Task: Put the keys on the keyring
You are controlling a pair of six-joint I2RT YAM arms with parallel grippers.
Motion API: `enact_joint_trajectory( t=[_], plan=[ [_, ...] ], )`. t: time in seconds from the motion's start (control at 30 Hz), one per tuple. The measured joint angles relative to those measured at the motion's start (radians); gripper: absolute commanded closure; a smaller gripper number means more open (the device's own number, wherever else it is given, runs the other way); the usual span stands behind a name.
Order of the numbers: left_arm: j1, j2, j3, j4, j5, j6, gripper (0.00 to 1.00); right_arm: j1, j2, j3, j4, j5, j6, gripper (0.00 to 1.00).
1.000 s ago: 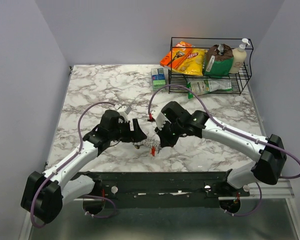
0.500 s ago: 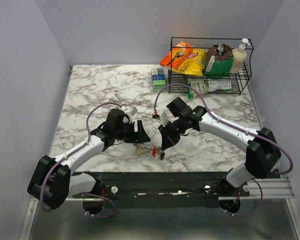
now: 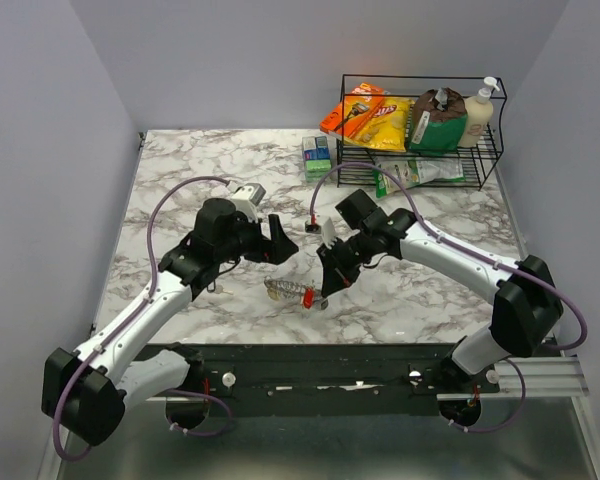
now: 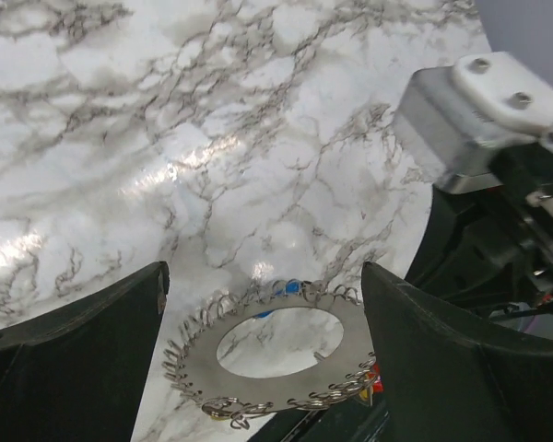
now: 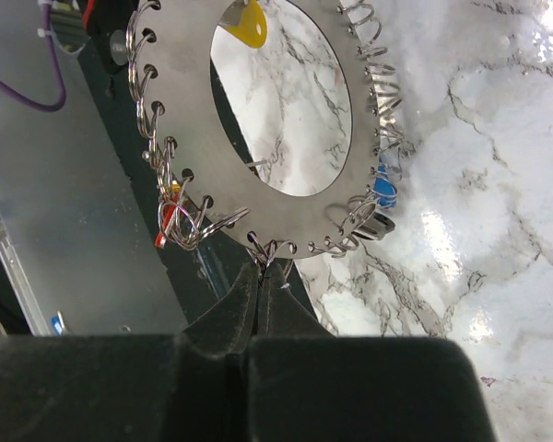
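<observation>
The keyring is a flat silver ring plate with many small wire rings around its rim. My right gripper is shut on one small rim ring and holds the plate tilted near the table's front edge. In the right wrist view the plate hangs off my pinched gripper, with yellow, blue and red key heads at its rim. My left gripper is open and empty behind it. In the left wrist view the plate lies beyond my left gripper.
A black wire rack with snack bags and a soap bottle stands at the back right. A small stack of boxes sits beside it. A black rail runs along the table's front edge.
My left gripper has drawn back and up from the keyring, open. My right gripper stays shut on the rim ring, and the plate has stayed in about the same place.
</observation>
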Motion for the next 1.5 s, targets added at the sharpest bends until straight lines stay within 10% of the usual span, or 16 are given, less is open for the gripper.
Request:
enact_joint_trajectory(
  t=[0.7, 1.5],
  plan=[
    [-0.009, -0.12, -0.005, -0.045, 0.35, 0.142, 0.1, -0.007, -0.003, 0.085, -0.069, -0.042, -0.067, 1.0],
    [-0.172, -0.025, 0.062, -0.175, 0.19, 0.281, 0.17, -0.011, -0.007, 0.085, -0.077, -0.098, -0.097, 0.99]
  ],
)
